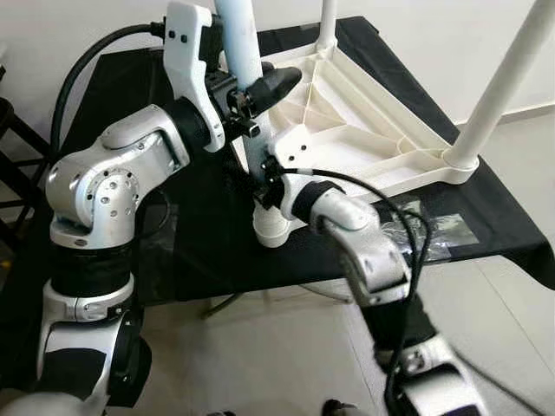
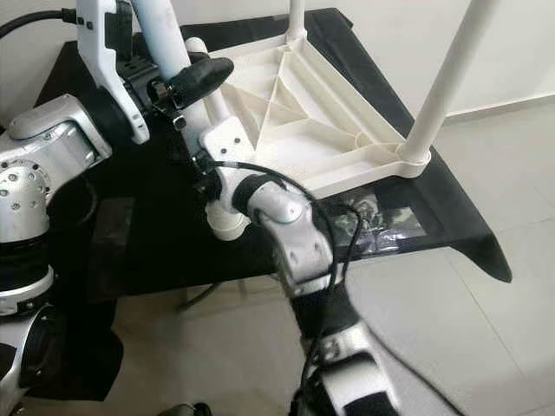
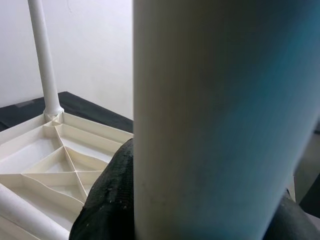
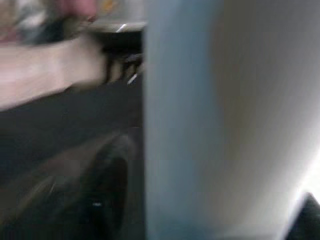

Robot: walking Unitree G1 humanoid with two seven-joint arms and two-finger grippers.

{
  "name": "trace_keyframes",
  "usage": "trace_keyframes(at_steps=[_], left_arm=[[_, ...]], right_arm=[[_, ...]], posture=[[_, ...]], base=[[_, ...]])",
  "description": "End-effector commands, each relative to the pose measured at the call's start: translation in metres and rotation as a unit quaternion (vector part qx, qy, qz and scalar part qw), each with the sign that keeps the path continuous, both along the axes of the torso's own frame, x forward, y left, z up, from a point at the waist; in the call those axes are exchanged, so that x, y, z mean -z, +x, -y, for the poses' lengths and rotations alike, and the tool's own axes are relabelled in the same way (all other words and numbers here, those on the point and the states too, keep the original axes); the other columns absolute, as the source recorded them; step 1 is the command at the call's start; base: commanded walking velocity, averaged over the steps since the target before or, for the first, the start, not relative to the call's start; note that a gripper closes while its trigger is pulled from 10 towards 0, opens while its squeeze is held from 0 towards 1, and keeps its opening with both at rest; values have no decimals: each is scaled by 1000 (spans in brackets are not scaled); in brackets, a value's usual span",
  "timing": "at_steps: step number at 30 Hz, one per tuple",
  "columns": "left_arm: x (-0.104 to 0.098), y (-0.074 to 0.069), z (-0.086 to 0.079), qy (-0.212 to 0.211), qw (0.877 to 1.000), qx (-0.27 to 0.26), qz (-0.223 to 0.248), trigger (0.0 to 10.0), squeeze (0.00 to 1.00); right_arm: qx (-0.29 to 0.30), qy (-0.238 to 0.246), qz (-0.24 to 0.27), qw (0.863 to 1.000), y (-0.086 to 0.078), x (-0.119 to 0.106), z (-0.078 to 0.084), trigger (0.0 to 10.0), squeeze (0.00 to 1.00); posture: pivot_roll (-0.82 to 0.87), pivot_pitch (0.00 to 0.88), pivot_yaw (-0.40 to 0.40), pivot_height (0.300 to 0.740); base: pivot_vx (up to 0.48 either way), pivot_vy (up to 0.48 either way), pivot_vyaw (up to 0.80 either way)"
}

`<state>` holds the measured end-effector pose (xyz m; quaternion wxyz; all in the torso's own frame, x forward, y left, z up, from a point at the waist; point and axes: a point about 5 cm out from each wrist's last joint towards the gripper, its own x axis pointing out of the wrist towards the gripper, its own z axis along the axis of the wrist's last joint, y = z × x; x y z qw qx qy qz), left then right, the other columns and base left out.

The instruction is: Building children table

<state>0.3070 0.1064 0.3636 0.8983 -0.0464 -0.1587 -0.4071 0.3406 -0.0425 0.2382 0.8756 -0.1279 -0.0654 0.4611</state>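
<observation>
A white children's table top lies upside down on a black-covered table. Two white legs stand upright in its corners, one at the right and one at the far side. A third white leg is held nearly upright in the top's near left corner, its lower end in the corner socket. My left gripper is shut on this leg high up. My right gripper is shut on it lower down. Close up, the leg sits against a black finger.
A clear plastic bag of small parts lies on the cloth near the table's front right edge. A black cable loops over my right forearm. Pale tiled floor lies in front, and a white wall stands behind.
</observation>
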Motion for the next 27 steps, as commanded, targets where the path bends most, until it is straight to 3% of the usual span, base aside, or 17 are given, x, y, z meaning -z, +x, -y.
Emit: trace_keyframes(at_steps=[1,4,5,6,7,8,17,18,27], left_arm=[[2,0,2,-5,1000,11,-10,0,0],[4,-3,2,-2,1000,15,-13,0,0],[4,-3,2,-2,1000,15,-13,0,0],[4,-2,2,-2,1000,15,-13,0,0],[4,-2,2,-2,1000,15,-13,0,0],[3,-3,2,0,1000,16,-13,0,0],[1,-6,3,3,1000,20,-15,0,0],[1,-6,3,4,1000,20,-15,0,0],[-1,-5,4,6,1000,22,-15,0,0]], right_arm=[[-55,-13,8,998,-4,-1,-11,10000,1000],[-158,-70,42,984,9,-21,2,10000,1000],[-167,-75,45,982,10,-22,3,10000,1000],[-173,-75,46,981,10,-23,4,10000,502],[-173,-75,46,981,10,-23,4,10000,502],[-200,-74,37,976,17,-31,7,10000,0],[-238,-69,17,969,29,-47,8,10000,0],[-246,-71,16,967,31,-48,10,0,0],[-260,-78,14,962,36,-50,14,0,0]], posture=[[17,196,43,740],[27,210,47,740],[27,210,47,740],[27,210,47,740],[27,210,47,740],[40,220,50,740],[60,237,55,740],[66,241,58,740],[62,245,62,740]], base=[[0,0,0],[0,0,0],[0,0,0],[0,0,0],[0,0,0],[0,0,0],[0,0,0],[0,0,0],[0,0,0]])
